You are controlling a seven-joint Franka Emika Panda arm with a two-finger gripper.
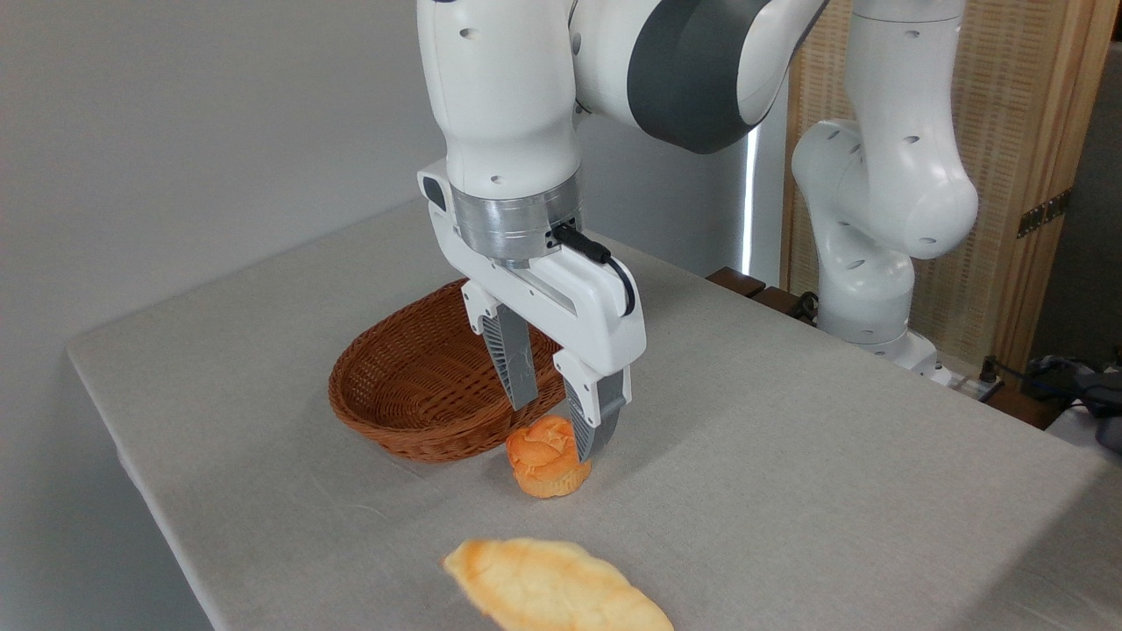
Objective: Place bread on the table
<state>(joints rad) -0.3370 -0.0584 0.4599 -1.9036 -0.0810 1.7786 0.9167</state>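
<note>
Bread (557,585) tumbles over table (833,456), near front edge; gripper (557,429) empty w/ fingers spread.

Loaf is blurred, still tumbling w/ pale underside showing, well apart from gripper & in front of the small orange bun (545,457). Bun sits upright on the cloth just beside the brown wicker basket (412,386), right at its front-right rim; can't tell if they touch. Gripper points down over the bun: left finger hangs above basket's rim, right finger (594,421) comes down just beside bun's right side, its tip overlapping the bun's edge in this view, contact unclear. Nothing held btw the fingers. Basket interior visible looks bare, part hidden behind gripper. Arm's white base stands at table's far right edge.
</note>
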